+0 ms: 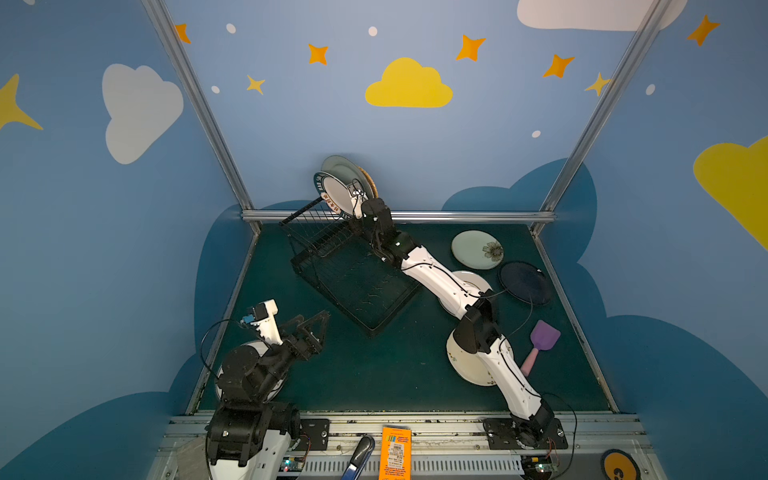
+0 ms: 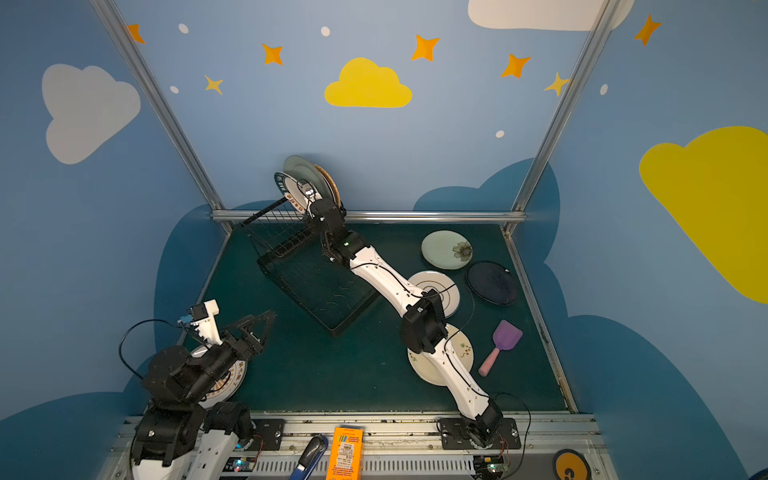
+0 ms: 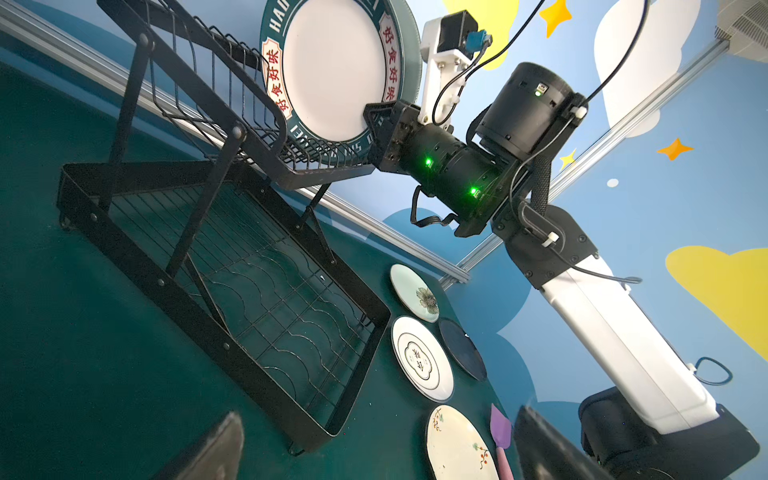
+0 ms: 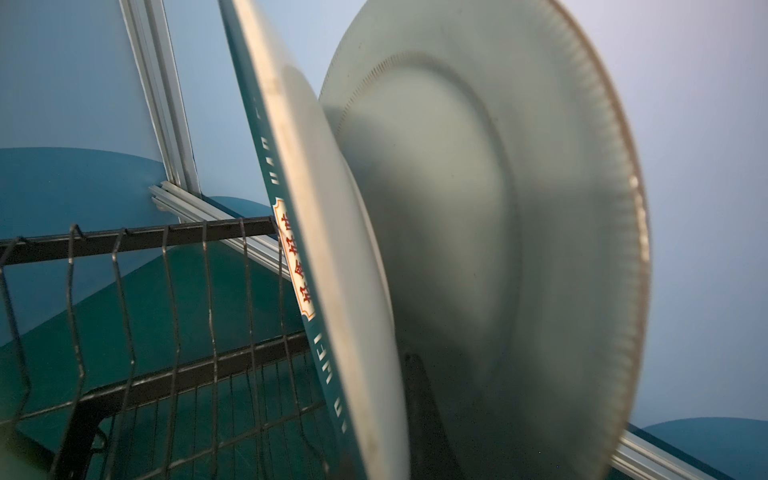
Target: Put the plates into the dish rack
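Right fingers are clamped on the rim of the teal-rimmed white round plate with red lettering, upper centre in both top views, at the raised basket of the black wire dish rack. Lower it straight into a slot beside the pale green plate and release only once seated. The plate stands on edge, leaning slightly, face toward lower left. It is round, so no long axis. Left fingers are apart and empty, lower left.

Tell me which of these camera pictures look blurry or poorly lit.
Right wrist view: the pale green plate and lettered plate sit close to the lens and look soft; the dish rack wires are sharper. Left wrist view: crisp, though the lettered plate's white centre is glaring. Both top views: clear and evenly lit.
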